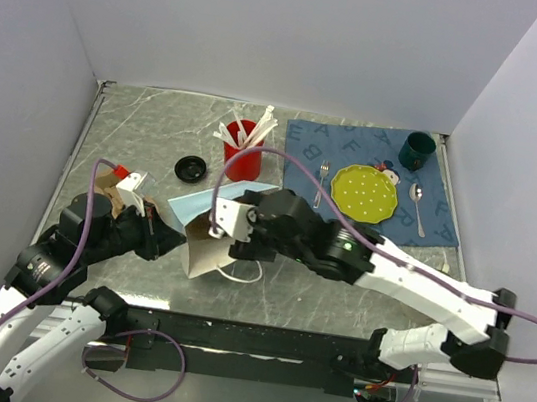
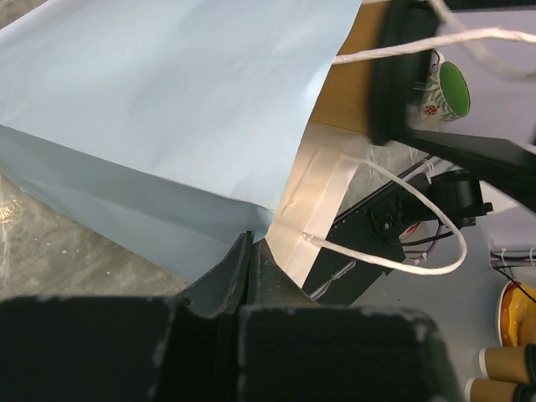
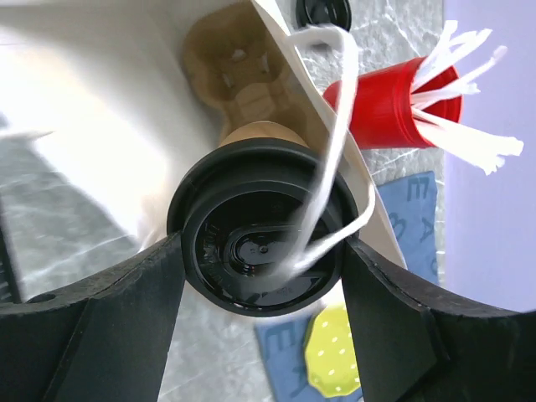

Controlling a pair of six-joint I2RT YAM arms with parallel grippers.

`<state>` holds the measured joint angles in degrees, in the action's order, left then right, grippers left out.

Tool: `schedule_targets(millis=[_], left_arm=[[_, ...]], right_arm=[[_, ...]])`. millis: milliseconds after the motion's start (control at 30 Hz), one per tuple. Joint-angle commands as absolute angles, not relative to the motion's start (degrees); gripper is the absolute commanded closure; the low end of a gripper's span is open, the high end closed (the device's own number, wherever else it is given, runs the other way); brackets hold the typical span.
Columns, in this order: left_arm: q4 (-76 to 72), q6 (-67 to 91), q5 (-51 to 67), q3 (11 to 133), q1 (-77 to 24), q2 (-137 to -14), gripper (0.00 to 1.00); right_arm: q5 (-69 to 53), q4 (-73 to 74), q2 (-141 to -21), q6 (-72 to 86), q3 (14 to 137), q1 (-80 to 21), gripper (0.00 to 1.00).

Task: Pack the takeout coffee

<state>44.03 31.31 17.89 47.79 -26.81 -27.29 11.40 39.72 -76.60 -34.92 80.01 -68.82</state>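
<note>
Takeout coffee [image 3: 260, 251] clasped in wide-spread right gripper [image 3: 261, 293], bag [image 2: 167, 109] pinched in closed left gripper [image 2: 251, 268]; the string handle [image 3: 331, 151] could be snagged and the drink spilled.

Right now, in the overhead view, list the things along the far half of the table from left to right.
Loose black lid → red cup of white utensils → fork → yellow plate → spoon.

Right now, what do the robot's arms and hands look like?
The left arm and right arm have white links and black joints, each trailed by a purple cable. The right arm shows a small green light. The left hand and right hand have black, broad, wedge-shaped fingers.
</note>
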Motion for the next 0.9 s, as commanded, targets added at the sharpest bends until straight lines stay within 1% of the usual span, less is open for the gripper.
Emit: schedule_targets(millis=[0,133,300,533,867], left_arm=[[43.07,31.73,17.31,47.64,-26.81,-28.21,0.99],[42.1,31.82,18.28,47.46,-26.81,-28.48,0.99],[41.49,31.9,19.25,47.72,-26.81,-29.0,0.99],[40.61,32.7,20.74,47.02,-26.81,-28.65,0.99],[38.32,34.63,20.74,46.23,-26.81,-29.53,0.99]], right_arm=[[12.91,43.94,-71.19,-30.15,82.09,-69.96,0.72],[17.39,44.48,-71.45,-31.81,79.99,-70.31,0.72],[21.53,36.49,-73.38,-40.5,75.07,-70.14,0.73],[28.56,30.07,-84.18,-46.05,75.15,-66.89,0.72],[18.64,21.72,-89.12,-42.45,74.71,-65.39,0.72]])
